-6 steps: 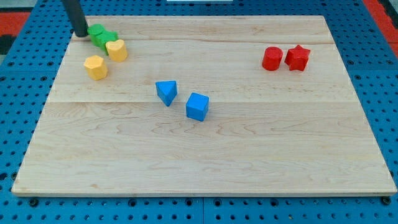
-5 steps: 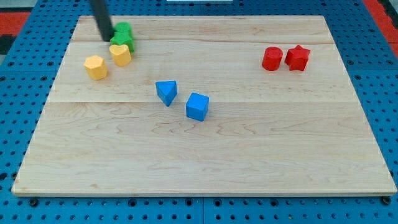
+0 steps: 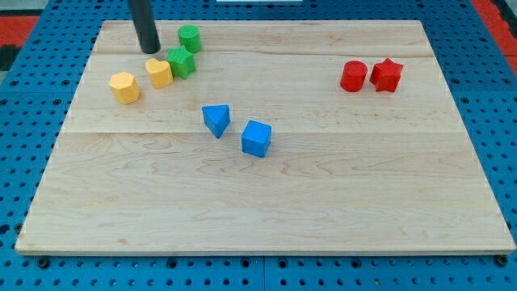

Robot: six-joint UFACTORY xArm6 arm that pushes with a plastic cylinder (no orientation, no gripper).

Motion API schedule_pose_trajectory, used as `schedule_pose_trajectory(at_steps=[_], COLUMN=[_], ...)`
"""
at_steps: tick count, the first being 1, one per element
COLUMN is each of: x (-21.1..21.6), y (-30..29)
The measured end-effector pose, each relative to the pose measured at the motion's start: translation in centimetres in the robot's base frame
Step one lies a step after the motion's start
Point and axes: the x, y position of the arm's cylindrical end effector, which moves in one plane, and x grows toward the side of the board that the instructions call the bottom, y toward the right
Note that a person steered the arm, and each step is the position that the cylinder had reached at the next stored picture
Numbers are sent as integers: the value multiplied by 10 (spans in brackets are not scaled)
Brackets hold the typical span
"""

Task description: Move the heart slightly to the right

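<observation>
- Pale wooden board (image 3: 266,202) on blue pegboard (image 3: 24,162).
- Yellow heart (image 3: 159,73) near top left, touching green star (image 3: 182,61).
- No pincer fitted; my tip (image 3: 149,50) just above heart.

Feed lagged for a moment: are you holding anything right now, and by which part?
Nothing is held. My tip stands free, just above and to the view's left of the yellow heart, touching no block.

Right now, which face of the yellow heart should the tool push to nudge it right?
Push the yellow heart on its view-left side. My tip sits just above-left of it. The green star touches its right side, so it will likely be pushed along too.
</observation>
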Motion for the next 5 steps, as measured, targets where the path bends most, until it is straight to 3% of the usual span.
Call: schedule_pose_trajectory(at_steps=[2,3,4,5], x=[22,41,30,32], y=[-29,16,27,79])
